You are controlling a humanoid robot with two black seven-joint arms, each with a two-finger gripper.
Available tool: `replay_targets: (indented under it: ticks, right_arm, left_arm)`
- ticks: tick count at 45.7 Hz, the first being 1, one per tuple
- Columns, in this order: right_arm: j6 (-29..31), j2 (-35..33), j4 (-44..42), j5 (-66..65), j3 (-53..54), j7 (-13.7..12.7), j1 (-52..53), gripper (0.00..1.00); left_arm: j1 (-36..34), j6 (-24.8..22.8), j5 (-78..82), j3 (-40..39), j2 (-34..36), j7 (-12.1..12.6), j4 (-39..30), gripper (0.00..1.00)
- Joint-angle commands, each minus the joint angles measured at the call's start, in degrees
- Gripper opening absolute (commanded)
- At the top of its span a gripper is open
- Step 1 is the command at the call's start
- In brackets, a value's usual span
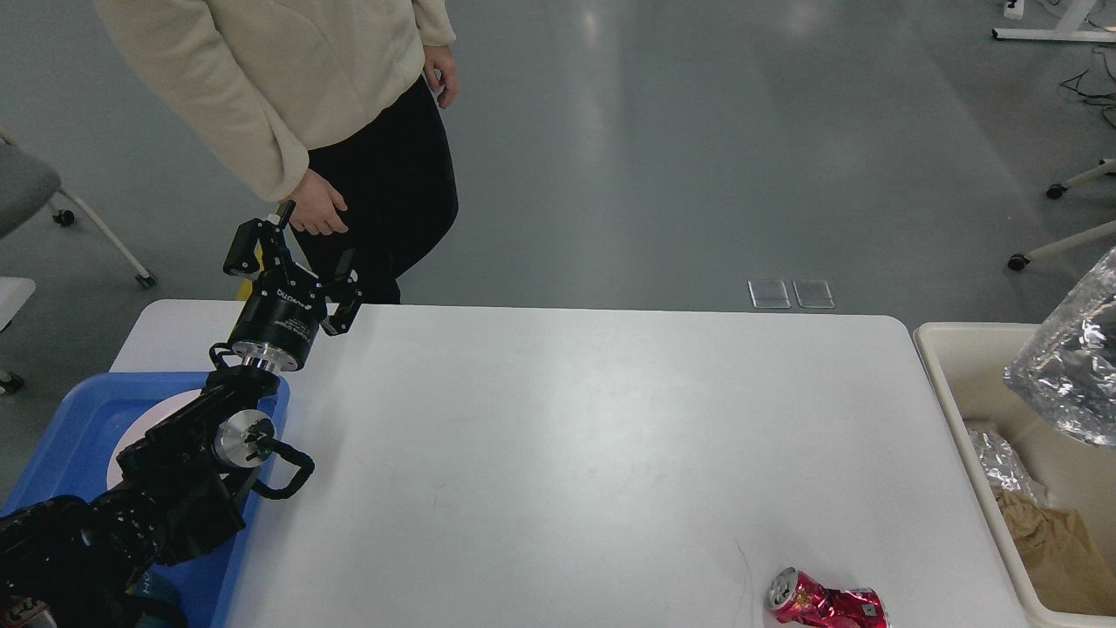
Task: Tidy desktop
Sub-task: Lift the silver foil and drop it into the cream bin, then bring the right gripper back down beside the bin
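Lower left of the frame there's a blue tray (61,445) with the left gripper (301,262) up above it, jaws apart and empty. The white table (558,453) fills the middle, crushed red can (824,602) at its bottom edge. Cream bin (985,366) far right, silvery plastic bag above it; right gripper out of frame.

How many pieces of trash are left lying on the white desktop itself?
1: a crushed red can at the near right edge of the desktop. The silvery plastic bag hangs over the cream bin, not on the table.

Blk arm (174,488), silver joint caps, white lettering.
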Motion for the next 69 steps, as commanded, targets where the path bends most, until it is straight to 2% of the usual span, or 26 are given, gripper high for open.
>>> replay_targets:
  ticks: [1,5,6,9,11,20,35,44,47,60,64,69]
  right_arm:
    - [0.02,0.0,-0.46,0.17,1.87,0.0,-3.32,0.0]
    - [0.11,0.0,-0.29,0.17,2.04,0.0,-4.63,0.0]
    - [0.11,-0.09,-0.29,0.17,2.04,0.0,-5.07,0.04]
    - [0.11,-0.18,-0.29,0.0,2.04,0.0,-6.13,0.45]
    - [0.11,-0.62,-0.29,-0.01,2.04,0.0,-6.22,0.61]
    - [0.28,-1.67,0.24,-0.01,2.04,0.0,-6.74,0.98]
    - [0.9,-1.59,0.59,-0.09,2.04,0.0,-6.75,1.0]
    - [2.39,-2.02,1.99,-1.32,0.99,0.0,-3.15,1.0]
    - [5.72,-3.34,4.01,-2.11,-0.5,0.0,0.54,1.0]
    - [28.74,-4.49,11.05,-7.91,-14.56,0.0,25.66,1.0]
    - [32.09,-3.7,12.28,-10.54,-15.97,-0.17,33.4,1.0]
    - [33.5,-0.19,14.38,-15.38,-16.06,-0.17,39.74,1.0]
  left_arm:
    - [0.0,0.02,-0.01,0.0,0.0,0.0,0.0,0.97]
    - [0.0,0.02,-0.01,0.0,0.0,0.0,0.0,0.97]
    - [0.0,0.02,-0.01,0.0,0.0,0.0,0.0,0.97]
    - [0.0,0.02,-0.01,0.0,0.0,0.0,0.0,0.97]
    - [0.0,-0.07,0.08,0.0,0.0,0.0,0.0,0.96]
    - [0.0,-0.07,-0.01,0.0,0.0,0.0,0.0,0.97]
    - [0.0,0.02,-0.01,0.0,0.0,0.0,0.0,0.97]
    - [0.0,0.02,-0.01,0.0,0.0,0.0,0.0,0.96]
    - [0.0,0.02,-0.01,0.0,0.0,0.0,0.0,0.96]
    - [0.0,-0.07,-0.01,0.0,0.0,0.0,0.0,0.97]
    - [0.0,0.02,-0.01,0.0,0.0,0.0,0.0,0.97]
    - [0.0,0.02,-0.01,0.0,0.0,0.0,0.0,0.97]
